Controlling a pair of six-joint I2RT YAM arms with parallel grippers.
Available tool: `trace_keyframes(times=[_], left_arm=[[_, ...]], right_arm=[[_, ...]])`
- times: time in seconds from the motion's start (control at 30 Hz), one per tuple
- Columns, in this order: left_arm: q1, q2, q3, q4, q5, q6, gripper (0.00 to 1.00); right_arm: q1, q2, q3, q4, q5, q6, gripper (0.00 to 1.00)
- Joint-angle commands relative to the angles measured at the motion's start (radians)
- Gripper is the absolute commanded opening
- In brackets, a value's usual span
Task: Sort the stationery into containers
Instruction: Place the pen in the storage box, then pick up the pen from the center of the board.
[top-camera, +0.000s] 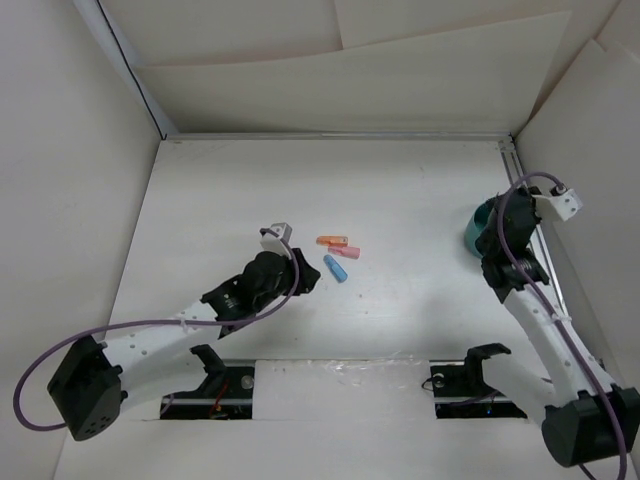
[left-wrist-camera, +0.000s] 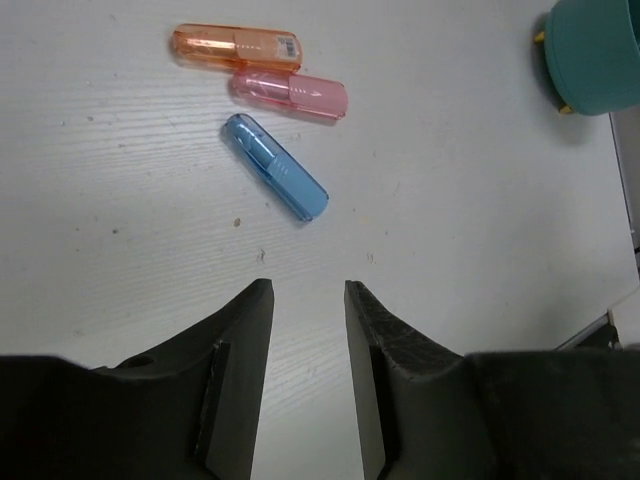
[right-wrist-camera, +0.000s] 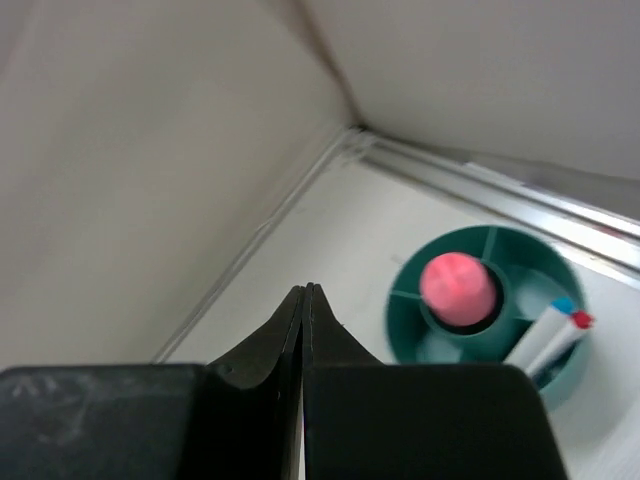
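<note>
Three small highlighters lie together mid-table: orange, pink and light blue; they also show in the top view, with the blue one nearest the arm. My left gripper is open and empty, just short of the blue highlighter. The teal round organizer stands at the far right by the wall. A pink-topped cylinder stands in its central hub and two white pens, one blue-tipped and one red-tipped, lean in a compartment. My right gripper is shut and empty, above and beside the organizer.
White walls enclose the table on the left, back and right, with a metal rail along the right wall next to the organizer. The organizer also shows at the top right of the left wrist view.
</note>
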Motion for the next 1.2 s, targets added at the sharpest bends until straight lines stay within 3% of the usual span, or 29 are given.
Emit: trace_keyframes(times=[0.0, 0.17, 0.27, 0.33, 0.43, 0.47, 0.67, 0.93, 1.17], left_arm=[[-0.001, -0.011, 0.093, -0.065, -0.097, -0.044, 0.31], [-0.001, 0.050, 0.170, -0.133, -0.171, -0.087, 0.21], [-0.001, 0.142, 0.222, -0.165, -0.203, -0.101, 0.15], [-0.001, 0.200, 0.276, -0.185, -0.212, -0.101, 0.12], [-0.010, 0.320, 0.350, -0.225, -0.212, -0.112, 0.09], [-0.010, 0.381, 0.368, -0.225, -0.212, -0.112, 0.12], [-0.010, 0.575, 0.498, -0.272, -0.188, -0.121, 0.31], [-0.029, 0.771, 0.641, -0.340, -0.235, -0.121, 0.34], [-0.029, 0.818, 0.655, -0.340, -0.295, -0.112, 0.37]], right_arm=[[0.058, -0.044, 0.059, -0.041, -0.265, -0.055, 0.00], [0.197, -0.033, 0.112, -0.136, -0.526, -0.086, 0.00], [0.265, 0.010, 0.122, -0.148, -0.566, -0.126, 0.00], [0.329, 0.036, 0.131, -0.149, -0.556, -0.147, 0.04], [0.366, 0.083, 0.132, -0.149, -0.528, -0.187, 0.18], [0.377, 0.092, 0.132, -0.149, -0.528, -0.196, 0.25], [0.386, 0.060, 0.084, -0.133, -0.553, -0.198, 0.41], [0.397, 0.040, 0.061, -0.119, -0.588, -0.189, 0.42], [0.426, 0.051, 0.072, -0.119, -0.588, -0.189, 0.42]])
